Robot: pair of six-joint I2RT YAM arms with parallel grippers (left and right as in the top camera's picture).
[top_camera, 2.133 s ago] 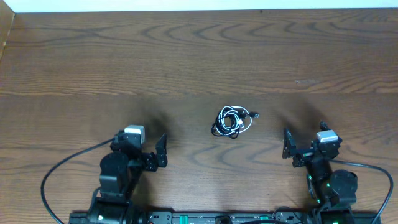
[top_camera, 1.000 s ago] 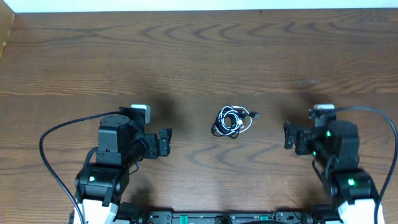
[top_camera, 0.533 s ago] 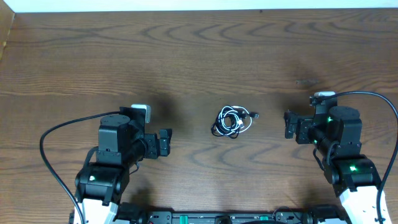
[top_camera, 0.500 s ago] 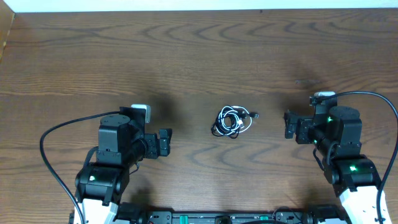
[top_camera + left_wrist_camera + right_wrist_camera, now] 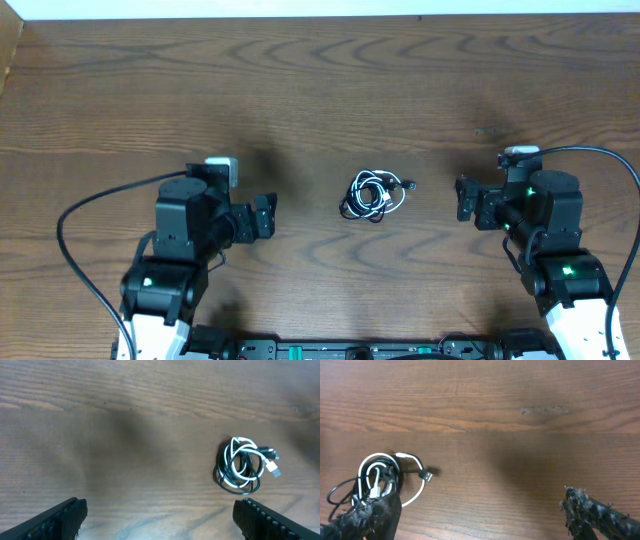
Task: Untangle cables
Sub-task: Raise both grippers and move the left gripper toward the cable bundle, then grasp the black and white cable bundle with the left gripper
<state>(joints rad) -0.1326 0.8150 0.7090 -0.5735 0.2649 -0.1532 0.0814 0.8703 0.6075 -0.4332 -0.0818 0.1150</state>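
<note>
The cables [image 5: 373, 194] lie in one small tangle on the wooden table, a white cord and a black cord looped through each other, with small plug ends sticking out to the right. My left gripper [image 5: 263, 216] is open, well to the left of the tangle and apart from it. My right gripper [image 5: 464, 200] is open to the right of it, also apart. In the left wrist view the cables [image 5: 242, 466] sit ahead and right of the open gripper [image 5: 160, 516]. In the right wrist view the cables [image 5: 376, 481] are ahead at the left, just past the left finger of the open gripper [image 5: 480, 516].
The brown wooden table [image 5: 320, 90] stretches back to a pale edge strip [image 5: 320, 10] at the far side. Thick black arm wires [image 5: 90, 215] arc beside the left arm and another [image 5: 610, 170] beside the right arm.
The left arm has shifted slightly, its gripper turned a little toward the tangle. The right arm edged forward a little, then held still. The cables have not moved.
</note>
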